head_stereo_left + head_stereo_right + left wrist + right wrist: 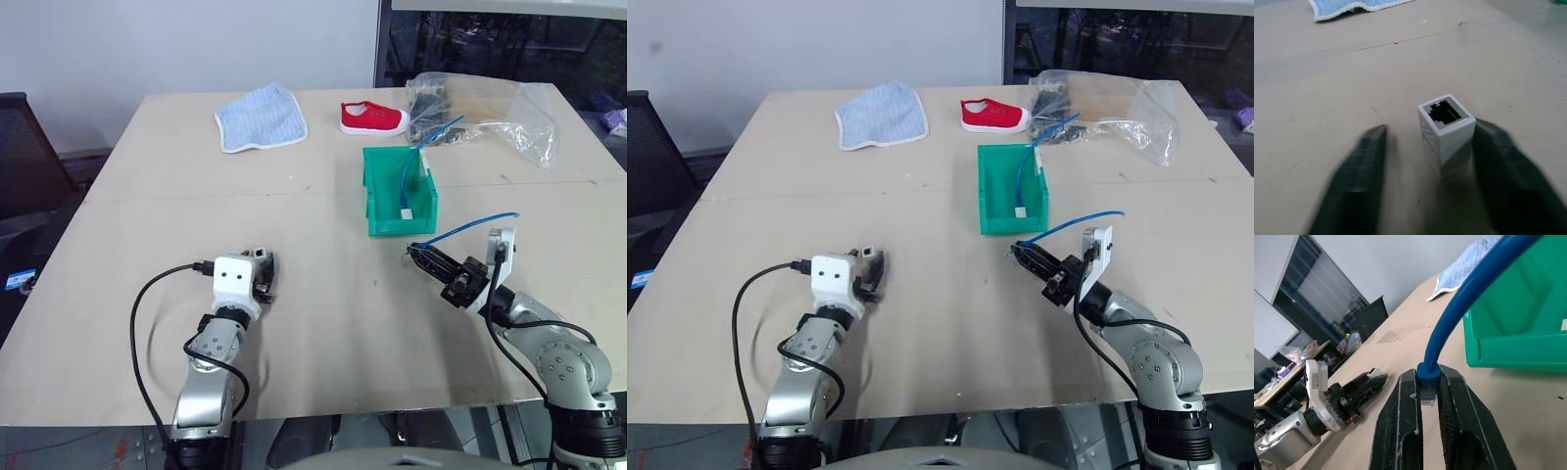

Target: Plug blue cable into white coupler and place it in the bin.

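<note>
The left hand brackets the upright white coupler, fingers not yet pinching; the right hand, clamped on the blue cable, waits across the bench.

Setting: office or lab workroom. Evidence: large beige table under a plain white wall at upper left, black office chair at left edge, dark glass partition at upper right. Cluttered desks appear beyond in the right wrist view.
</note>
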Available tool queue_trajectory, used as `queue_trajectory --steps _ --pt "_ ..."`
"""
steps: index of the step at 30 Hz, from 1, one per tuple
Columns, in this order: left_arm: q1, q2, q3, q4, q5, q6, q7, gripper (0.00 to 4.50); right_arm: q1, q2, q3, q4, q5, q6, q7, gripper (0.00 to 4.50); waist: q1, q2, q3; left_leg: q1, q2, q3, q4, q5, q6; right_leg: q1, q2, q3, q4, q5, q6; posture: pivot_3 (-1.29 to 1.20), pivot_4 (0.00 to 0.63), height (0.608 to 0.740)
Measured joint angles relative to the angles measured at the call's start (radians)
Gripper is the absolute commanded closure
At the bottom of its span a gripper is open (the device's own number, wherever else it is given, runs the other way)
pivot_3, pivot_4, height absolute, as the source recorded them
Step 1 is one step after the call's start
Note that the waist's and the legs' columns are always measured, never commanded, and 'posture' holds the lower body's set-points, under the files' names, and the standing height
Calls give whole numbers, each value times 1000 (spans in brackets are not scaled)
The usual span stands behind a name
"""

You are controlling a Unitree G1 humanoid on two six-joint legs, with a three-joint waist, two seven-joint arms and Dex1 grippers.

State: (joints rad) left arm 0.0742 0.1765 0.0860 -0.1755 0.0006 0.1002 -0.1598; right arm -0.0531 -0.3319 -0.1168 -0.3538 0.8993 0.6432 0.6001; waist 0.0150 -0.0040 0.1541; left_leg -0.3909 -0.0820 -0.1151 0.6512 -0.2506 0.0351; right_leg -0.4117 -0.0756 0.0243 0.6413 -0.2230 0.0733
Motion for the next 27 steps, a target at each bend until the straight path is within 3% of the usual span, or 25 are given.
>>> queue_trajectory --steps 7,12,18,27 --pt "-48 -1 -10 67 -1 -44 -8 4186 -9 -20 38 -25 -76 -23 0 4500 0 2 -1 1 0 0 0 0 0 1 0 -1 0 0 0 0 150 740" --pt "-176 -4 -82 181 -23 -77 -122 4186 -125 -57 150 -31 -274 -119 5 4500 2 1 -1 0 -1 -1 2 0 0 1 0 -2 0 0 0 0 150 740" --pt "-342 -49 -226 337 20 -196 -189 4186 -272 -18 313 42 -551 -326 -10 4500 -5 0 0 -1 -1 0 1 3 -5 -1 0 -1 0 0 0 0 150 740" --pt "-410 -106 -288 370 50 -285 -181 4186 -331 66 398 225 -823 -526 -108 4500 -4 -1 0 -2 -1 0 0 3 -5 -3 1 0 0 0 0 0 150 740"
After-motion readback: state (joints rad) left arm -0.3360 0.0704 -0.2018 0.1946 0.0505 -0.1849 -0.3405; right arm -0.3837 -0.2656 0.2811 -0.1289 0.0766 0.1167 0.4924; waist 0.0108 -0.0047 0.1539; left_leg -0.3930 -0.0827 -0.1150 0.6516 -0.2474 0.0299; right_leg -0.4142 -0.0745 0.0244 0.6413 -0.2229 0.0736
